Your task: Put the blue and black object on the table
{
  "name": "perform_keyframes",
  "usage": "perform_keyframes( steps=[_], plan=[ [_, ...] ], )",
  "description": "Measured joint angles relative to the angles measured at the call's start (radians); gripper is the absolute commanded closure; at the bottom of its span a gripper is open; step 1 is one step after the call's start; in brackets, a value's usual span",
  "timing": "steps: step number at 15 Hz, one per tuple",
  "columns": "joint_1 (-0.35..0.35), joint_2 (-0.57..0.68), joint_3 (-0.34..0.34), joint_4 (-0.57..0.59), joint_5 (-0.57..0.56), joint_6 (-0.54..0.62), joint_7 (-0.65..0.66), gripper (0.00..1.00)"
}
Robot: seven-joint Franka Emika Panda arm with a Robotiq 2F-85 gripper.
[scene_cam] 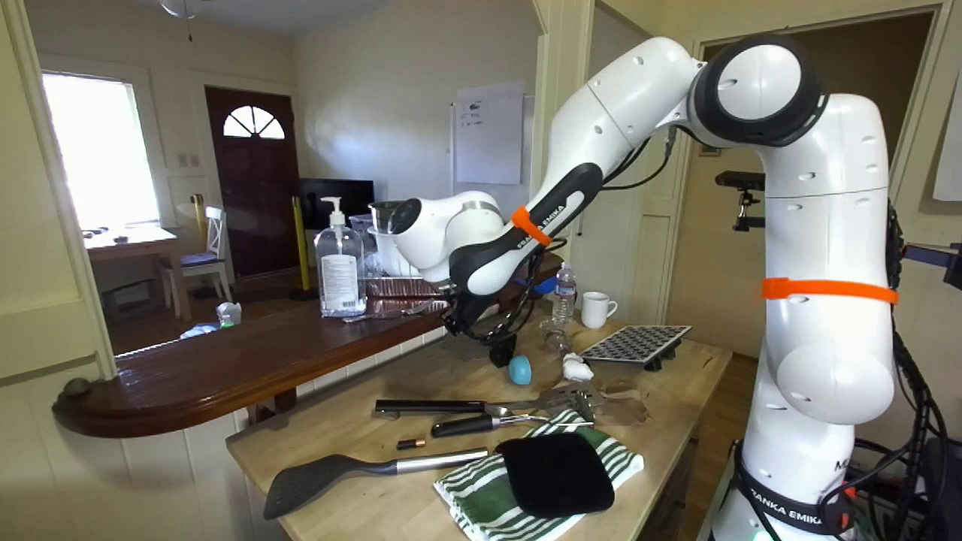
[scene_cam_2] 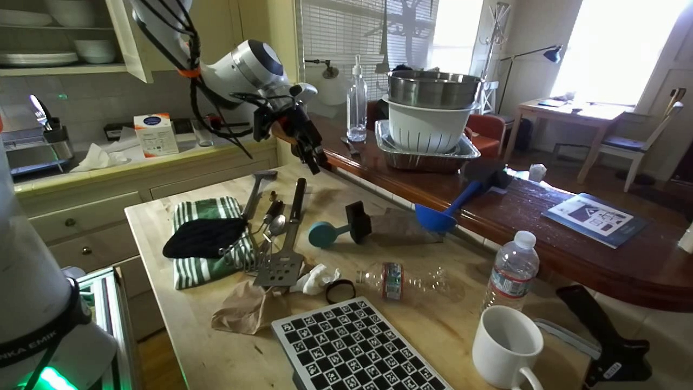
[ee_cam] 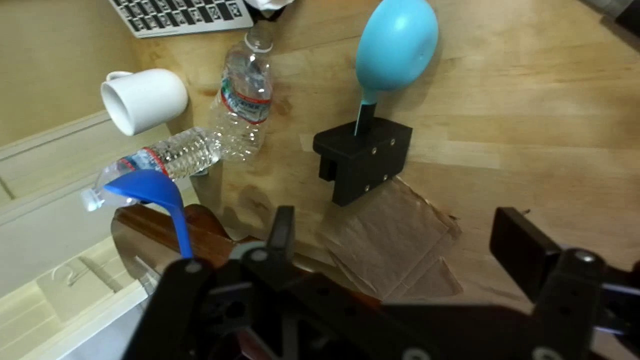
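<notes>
Black claw (ee_cam: 400,223) raised over the table (ee_cam: 510,115), fingers spread wide, folded brown paper (ee_cam: 392,240) seen below through the gap.

Blue and black object (ee_cam: 366,117) on the tabletop, lower than the claw and apart from it. In the wrist view it sits past the fingertips on the far side, within the width of the gap, closer to the finger on the left; black part toward the claw, rounded blue part farther off. In an exterior view: light-blue end (scene_cam_2: 321,234) left, black block (scene_cam_2: 358,222) right, claw higher, farther back and a little left.

Around it, same view: brown paper just right of the block. Clear bottle (scene_cam_2: 392,280) on its side, nearer. Slotted turner (scene_cam_2: 280,266) to the left, black handle toward the far end. Crumpled white tissue (scene_cam_2: 318,279) near the turner's blade.

Farther left, striped towel (scene_cam_2: 187,276) with black cloth (scene_cam_2: 206,238) on top. Near end: patterned board (scene_cam_2: 360,346); white mug (scene_cam_2: 498,352) near right, upright bottle (scene_cam_2: 509,276) just behind it.

Far right, dark counter (scene_cam_2: 525,216); blue ladle (scene_cam_2: 439,218), its bowl out over the counter's edge.
</notes>
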Motion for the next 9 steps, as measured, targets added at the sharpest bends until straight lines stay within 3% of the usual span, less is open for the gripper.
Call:
perform_keyframes(
  steps=[4, 7, 9],
  plan=[
    [-0.049, -0.157, -0.071, -0.156, 0.148, 0.212, -0.032, 0.0],
    [-0.068, -0.282, -0.113, -0.236, 0.294, 0.31, -0.102, 0.0],
    [-0.076, -0.313, -0.114, -0.246, 0.299, 0.313, -0.115, 0.0]
  ],
)
